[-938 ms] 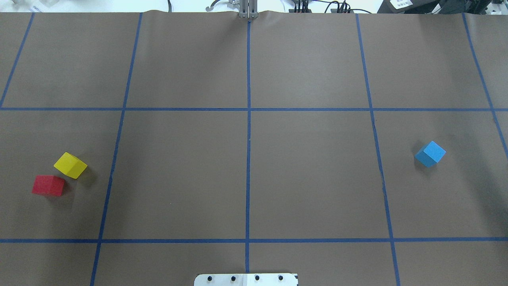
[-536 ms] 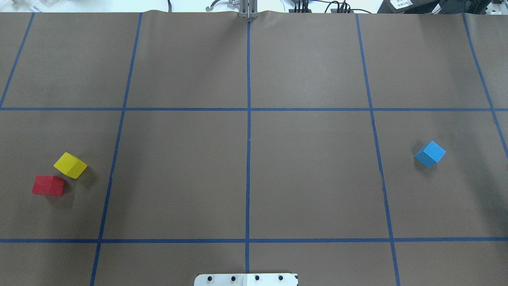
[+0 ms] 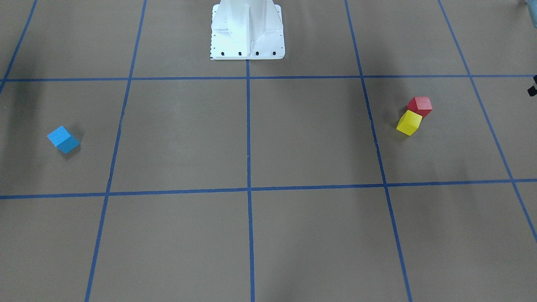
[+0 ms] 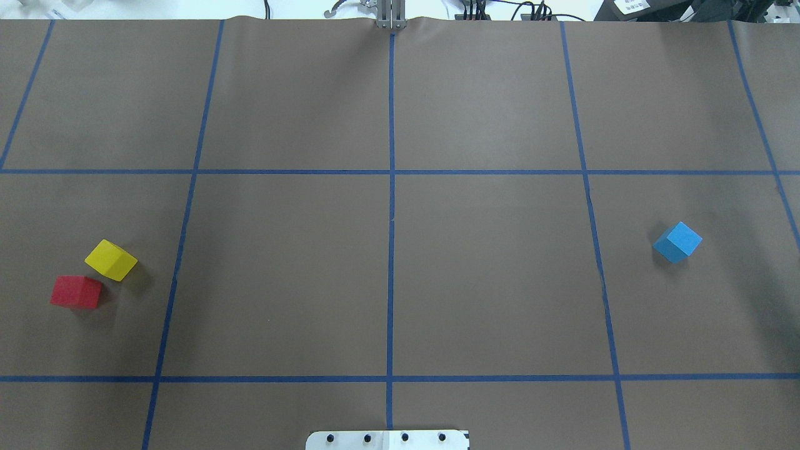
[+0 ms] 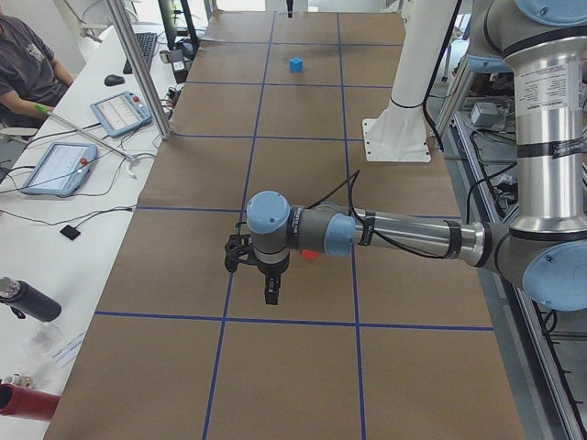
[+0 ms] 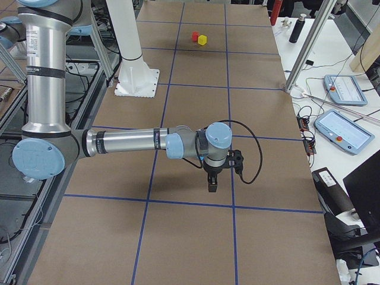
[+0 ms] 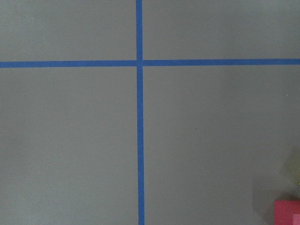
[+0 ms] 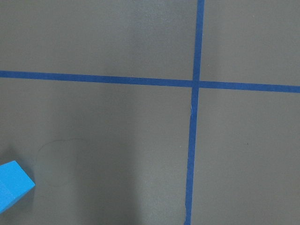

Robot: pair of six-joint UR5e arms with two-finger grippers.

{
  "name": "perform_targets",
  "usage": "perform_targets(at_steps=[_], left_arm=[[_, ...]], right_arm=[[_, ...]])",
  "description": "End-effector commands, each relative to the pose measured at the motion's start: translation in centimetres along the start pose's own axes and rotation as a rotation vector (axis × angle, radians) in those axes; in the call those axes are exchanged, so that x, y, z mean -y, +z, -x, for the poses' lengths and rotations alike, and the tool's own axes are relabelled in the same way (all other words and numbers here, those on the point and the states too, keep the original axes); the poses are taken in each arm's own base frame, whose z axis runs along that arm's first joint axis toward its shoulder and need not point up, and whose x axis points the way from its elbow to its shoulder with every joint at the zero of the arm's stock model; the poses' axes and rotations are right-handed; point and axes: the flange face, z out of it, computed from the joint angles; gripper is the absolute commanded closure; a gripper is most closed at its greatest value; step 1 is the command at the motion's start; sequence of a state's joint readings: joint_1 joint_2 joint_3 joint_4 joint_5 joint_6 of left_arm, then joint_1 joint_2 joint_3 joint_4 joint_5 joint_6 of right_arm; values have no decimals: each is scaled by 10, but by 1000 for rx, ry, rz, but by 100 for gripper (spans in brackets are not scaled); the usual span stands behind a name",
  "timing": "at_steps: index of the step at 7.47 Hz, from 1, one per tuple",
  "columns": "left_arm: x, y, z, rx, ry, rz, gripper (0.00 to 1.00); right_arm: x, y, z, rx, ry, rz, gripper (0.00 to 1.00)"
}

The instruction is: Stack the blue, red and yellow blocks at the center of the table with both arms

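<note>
Brown paper (image 4: 281, 269) carries the red block (image 4: 76, 292) and yellow block (image 4: 111, 260) together on the robot's left, the blue block (image 4: 677, 242) far right — split, we judge, between arms. The left gripper (image 5: 271, 293) and right gripper (image 6: 212, 184) hover nearby — open or closed, we cannot tell.

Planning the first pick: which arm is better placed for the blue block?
Right, likely: the blue block lies on the robot's right side, in the right wrist view's corner; the red block and yellow block lie left.
</note>
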State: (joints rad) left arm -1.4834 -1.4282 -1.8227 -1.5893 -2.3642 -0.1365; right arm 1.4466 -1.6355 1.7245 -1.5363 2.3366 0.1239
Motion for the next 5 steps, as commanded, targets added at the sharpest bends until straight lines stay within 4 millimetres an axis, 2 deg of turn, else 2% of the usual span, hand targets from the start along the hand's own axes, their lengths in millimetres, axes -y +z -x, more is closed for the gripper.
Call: perform_targets(at_steps=[1, 3, 5], left_arm=[[0, -2, -2, -2, 4, -5, 0], [0, -3, -2, -2, 8, -7, 0], [0, -2, -2, 0, 5, -5, 0]], right_arm=[[1, 0, 5, 31, -25, -14, 0], [1, 9, 23, 48, -126, -61, 0], [2, 25, 52, 61, -230, -63, 0]])
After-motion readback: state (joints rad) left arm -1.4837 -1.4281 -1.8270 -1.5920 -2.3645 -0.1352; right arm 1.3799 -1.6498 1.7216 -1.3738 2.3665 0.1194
